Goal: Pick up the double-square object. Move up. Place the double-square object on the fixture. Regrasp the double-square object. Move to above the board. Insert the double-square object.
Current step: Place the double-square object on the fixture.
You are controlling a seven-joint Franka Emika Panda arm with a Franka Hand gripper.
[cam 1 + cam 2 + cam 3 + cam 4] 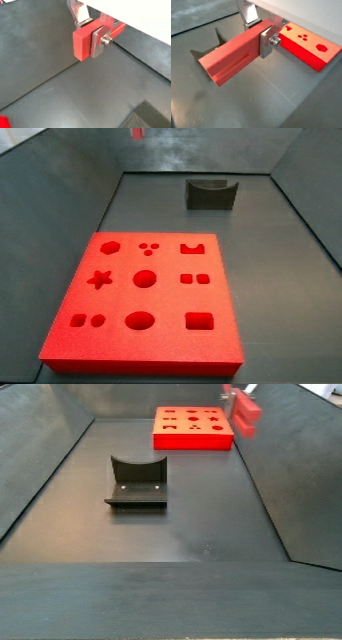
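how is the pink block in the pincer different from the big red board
The double-square object is pale pink and has a long groove in its face, while the board is bright red with shaped cutouts. The object is an elongated bar far smaller than the wide, flat board. The object hangs clamped in the pincer above the floor, while the board lies flat on it. Both are reddish, straight-edged blocks.

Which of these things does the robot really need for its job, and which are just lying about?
Needed:
- double-square object, clamped in the gripper, held high in the air
- fixture, on the floor
- board, on the floor

Lying about:
- nothing else visible
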